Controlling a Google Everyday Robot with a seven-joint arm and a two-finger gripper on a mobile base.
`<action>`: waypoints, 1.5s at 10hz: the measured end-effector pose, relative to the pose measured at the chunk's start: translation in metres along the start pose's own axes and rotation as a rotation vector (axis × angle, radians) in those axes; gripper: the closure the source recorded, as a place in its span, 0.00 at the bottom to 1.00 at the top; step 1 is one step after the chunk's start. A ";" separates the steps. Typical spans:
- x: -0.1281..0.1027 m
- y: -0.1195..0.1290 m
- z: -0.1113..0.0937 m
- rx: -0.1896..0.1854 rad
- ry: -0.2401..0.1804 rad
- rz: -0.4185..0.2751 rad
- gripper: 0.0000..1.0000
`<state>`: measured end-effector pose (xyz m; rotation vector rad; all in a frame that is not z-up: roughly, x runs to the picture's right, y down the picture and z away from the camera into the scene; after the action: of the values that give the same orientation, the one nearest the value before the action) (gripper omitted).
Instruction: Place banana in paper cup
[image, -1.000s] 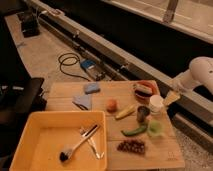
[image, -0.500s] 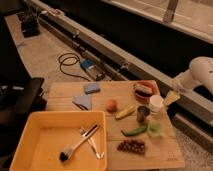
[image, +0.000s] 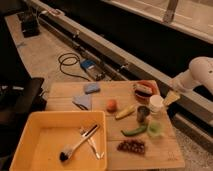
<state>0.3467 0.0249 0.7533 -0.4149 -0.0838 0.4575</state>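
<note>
On the wooden table (image: 162, 152) the banana (image: 125, 112) lies flat between the round orange fruit (image: 112, 105) and the dark metal cup (image: 143, 114), near the paper cup (image: 156, 103), which stands upright behind that dark cup. Just beside the paper cup, at the table's edge, hovers the pincer (image: 171, 97); whether it is apart or together cannot be told.

banana (image: 125, 112) left of paper cup (image: 156, 103), tool (image: 171, 97) just right of it

Dim speckled floor (image: 42, 57), perhaps concrete.
</note>
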 end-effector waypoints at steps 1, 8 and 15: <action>-0.008 0.001 -0.001 -0.002 0.009 -0.040 0.22; -0.142 0.069 0.049 -0.051 0.056 -0.378 0.22; -0.166 0.089 0.060 -0.078 0.043 -0.438 0.22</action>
<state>0.1506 0.0461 0.7743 -0.4682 -0.1473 0.0135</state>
